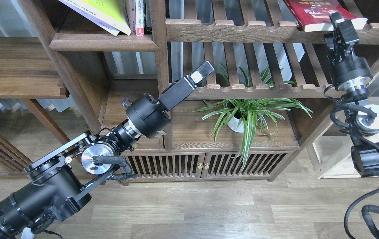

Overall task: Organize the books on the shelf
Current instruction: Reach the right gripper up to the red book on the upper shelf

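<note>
The dark red book (315, 11) lies on the upper slatted shelf at the top right, its white page edge facing me. My right gripper (337, 18) is at that page edge, one fingertip overlapping the book's corner. Its fingers cannot be told apart. The yellow-green book (109, 10) lies tilted on the white, pale lilac book (88, 19) on the solid-plank shelf (103, 43) at the top left. My left gripper (203, 70) hangs in front of the lower slatted shelf, far from all the books, seen side-on as one bar.
Narrow upright books (139, 20) with pink-and-white spines stand right of the yellow-green book. A bookcase post (158, 49) separates the two sides. A potted spider plant (242, 114) sits on the low cabinet (206, 166). The lower slatted shelf (259, 88) lies behind my left gripper.
</note>
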Motion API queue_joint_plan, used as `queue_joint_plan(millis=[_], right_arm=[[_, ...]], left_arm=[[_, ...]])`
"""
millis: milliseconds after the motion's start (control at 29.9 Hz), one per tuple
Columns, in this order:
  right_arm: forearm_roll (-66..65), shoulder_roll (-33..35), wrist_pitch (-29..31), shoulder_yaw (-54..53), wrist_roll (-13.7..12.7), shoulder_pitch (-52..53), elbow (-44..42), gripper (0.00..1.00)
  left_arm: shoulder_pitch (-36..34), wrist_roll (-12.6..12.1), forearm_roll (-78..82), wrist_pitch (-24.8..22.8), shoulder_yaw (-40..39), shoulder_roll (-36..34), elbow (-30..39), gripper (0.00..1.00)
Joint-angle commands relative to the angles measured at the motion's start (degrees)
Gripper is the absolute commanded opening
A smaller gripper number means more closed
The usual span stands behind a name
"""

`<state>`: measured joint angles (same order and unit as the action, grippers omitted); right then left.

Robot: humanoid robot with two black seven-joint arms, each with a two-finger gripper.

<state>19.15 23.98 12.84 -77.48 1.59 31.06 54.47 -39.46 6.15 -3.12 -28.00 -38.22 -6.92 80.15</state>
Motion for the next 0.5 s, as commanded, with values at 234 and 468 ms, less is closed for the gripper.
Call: queue_joint_plan(millis=[234, 468], right_arm=[[-0.69, 0.1, -1.94, 0.05, 0.08, 1.46, -0.16, 0.78], [-1.22, -0.08, -1.06, -0.83, 0.87, 0.93, -0.42, 0.34]], left_arm=[[-0.01, 0.0, 0.13, 0.0, -0.01, 0.06, 0.0, 0.92], [-0.01, -0.17, 1.71, 0.0, -0.63, 0.06, 0.09, 0.92]])
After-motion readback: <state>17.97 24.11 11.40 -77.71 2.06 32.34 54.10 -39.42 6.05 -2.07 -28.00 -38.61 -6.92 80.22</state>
